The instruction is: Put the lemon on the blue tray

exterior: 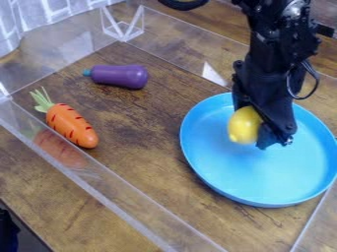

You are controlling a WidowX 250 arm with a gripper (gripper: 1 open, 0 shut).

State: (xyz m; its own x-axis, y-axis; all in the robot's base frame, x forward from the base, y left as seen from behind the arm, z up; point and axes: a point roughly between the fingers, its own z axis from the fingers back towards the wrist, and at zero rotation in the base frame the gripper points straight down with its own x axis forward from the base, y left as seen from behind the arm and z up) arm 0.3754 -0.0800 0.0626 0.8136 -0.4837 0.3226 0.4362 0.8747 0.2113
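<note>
**Camera view: lemon held low over the blue tray**

Camera view shows the small smooth yellow oval toy lemon clamped in the black tool, whose jaws are clenched on the fruit from either side. The lemon sits over the upper left part of the large round bright blue shallow tray, inside its raised rim. Whether its underside already touches the tray floor or hangs just above it cannot be told from this angle.

The tool points steeply downward, which suits a drop-off: it brings the fruit close to the dish so that, once let go, it should have little way to fall or roll. The raised rim would also help to keep a rolling oval from leaving the tray. My judgement is that the carrying is done and only the release and withdrawal are left. The main risk is the lemon rolling as the jaws part.

Further out, on the brown wooden bench, a purple toy eggplant lies well apart to the left, and an orange toy carrot with green leaves lies nearer the left edge. Clear plastic walls fence the work area, likely to keep stray items from leaving the bench.
</note>
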